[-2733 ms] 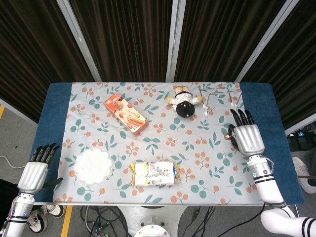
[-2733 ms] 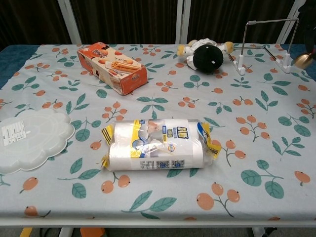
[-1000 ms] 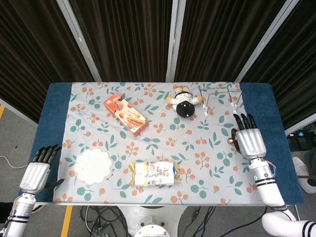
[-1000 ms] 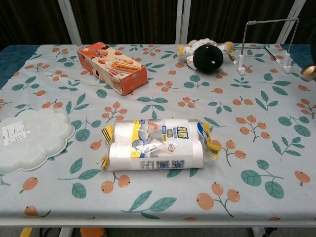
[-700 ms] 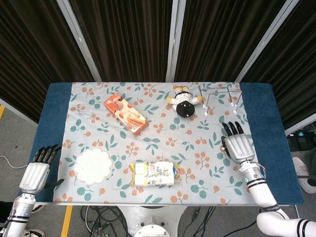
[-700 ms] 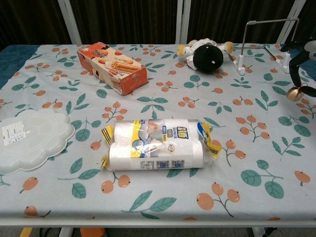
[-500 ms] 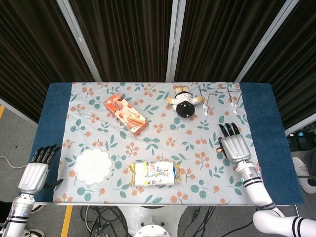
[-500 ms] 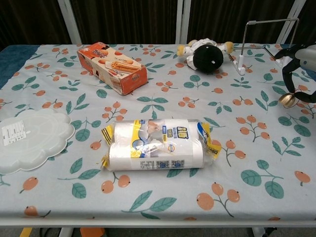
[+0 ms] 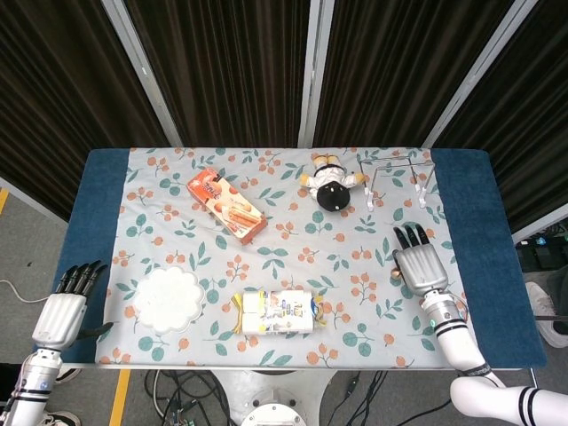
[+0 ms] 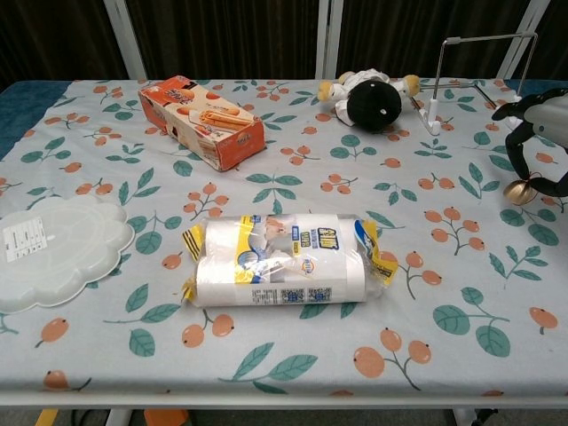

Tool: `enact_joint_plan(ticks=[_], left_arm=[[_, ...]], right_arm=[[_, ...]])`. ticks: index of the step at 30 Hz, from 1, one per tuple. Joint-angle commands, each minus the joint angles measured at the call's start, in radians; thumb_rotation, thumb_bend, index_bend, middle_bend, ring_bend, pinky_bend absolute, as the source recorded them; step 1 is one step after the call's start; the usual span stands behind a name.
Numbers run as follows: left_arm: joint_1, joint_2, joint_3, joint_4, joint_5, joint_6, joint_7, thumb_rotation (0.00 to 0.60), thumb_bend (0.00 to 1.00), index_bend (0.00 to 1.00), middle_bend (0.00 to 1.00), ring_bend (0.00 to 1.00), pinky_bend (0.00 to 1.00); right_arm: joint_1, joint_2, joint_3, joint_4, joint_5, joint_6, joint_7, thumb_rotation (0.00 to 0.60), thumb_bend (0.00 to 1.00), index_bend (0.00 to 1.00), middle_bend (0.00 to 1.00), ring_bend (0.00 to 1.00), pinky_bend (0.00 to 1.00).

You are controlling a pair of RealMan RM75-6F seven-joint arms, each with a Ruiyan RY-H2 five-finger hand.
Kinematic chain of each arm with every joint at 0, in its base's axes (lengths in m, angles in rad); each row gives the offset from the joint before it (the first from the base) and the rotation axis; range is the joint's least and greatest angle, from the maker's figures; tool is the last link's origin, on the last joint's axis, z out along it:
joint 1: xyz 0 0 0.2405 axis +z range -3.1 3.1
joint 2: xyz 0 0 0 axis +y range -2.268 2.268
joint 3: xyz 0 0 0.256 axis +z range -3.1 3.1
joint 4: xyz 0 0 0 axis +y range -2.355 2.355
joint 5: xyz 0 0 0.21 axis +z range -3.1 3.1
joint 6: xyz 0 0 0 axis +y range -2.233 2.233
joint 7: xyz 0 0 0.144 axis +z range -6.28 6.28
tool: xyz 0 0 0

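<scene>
My right hand [image 9: 418, 264] hovers over the right part of the flowered tablecloth [image 9: 293, 251], in front of a wire stand [image 9: 397, 177]. It pinches a small brass bell [image 10: 517, 189], which hangs just above the cloth below the dark fingers [image 10: 515, 146]. In the head view the bell [image 9: 394, 272] only peeks out at the hand's left edge. My left hand [image 9: 60, 311] hangs off the table's front left corner, fingers straight, holding nothing. The chest view does not show it.
An orange snack box [image 9: 226, 206] lies back left and a black-and-white plush toy [image 9: 332, 185] back centre. A white scalloped plate [image 9: 167, 299] sits front left. A wrapped pack of paper rolls [image 9: 277, 312] lies front centre. Blue cloth [image 9: 98, 204] borders both table ends.
My right hand has carried the bell from the table's right edge inward to the left and lower toward the cloth. The left hand has barely shifted.
</scene>
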Motion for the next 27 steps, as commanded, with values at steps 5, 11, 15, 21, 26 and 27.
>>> enact_joint_plan(ticks=[5,11,15,21,26,27], left_arm=[[0.001,-0.001,0.0,0.001,-0.001,0.001,-0.002,0.6,0.03,0.04,0.03,0.0,0.01],[0.001,0.001,-0.001,0.0,0.002,0.004,-0.004,0.6,0.03,0.04,0.03,0.0,0.01],[0.002,0.002,-0.001,0.0,0.0,0.003,-0.006,0.6,0.03,0.04,0.03,0.0,0.01],[0.003,0.003,-0.001,0.002,-0.001,0.004,-0.009,0.6,0.03,0.04,0.03,0.0,0.01],[0.003,0.003,-0.002,0.002,0.0,0.004,-0.011,0.6,0.03,0.04,0.03,0.0,0.01],[0.003,0.003,-0.002,0.002,0.0,0.004,-0.01,0.6,0.03,0.04,0.03,0.0,0.01]], right_arm=[[0.011,-0.016,-0.013,0.016,0.027,-0.006,-0.024,0.6,0.36,0.74,0.1,0.0,0.0],[0.023,-0.029,-0.021,0.029,0.042,-0.012,-0.038,0.6,0.36,0.74,0.1,0.0,0.0],[0.03,-0.034,-0.025,0.031,0.051,-0.013,-0.046,0.6,0.36,0.74,0.1,0.0,0.0],[0.039,-0.033,-0.03,0.03,0.066,-0.019,-0.051,0.6,0.31,0.73,0.1,0.0,0.0],[0.045,-0.034,-0.036,0.031,0.069,-0.021,-0.052,0.6,0.26,0.71,0.1,0.0,0.0],[0.045,-0.034,-0.037,0.031,0.07,-0.021,-0.051,0.6,0.25,0.7,0.1,0.0,0.0]])
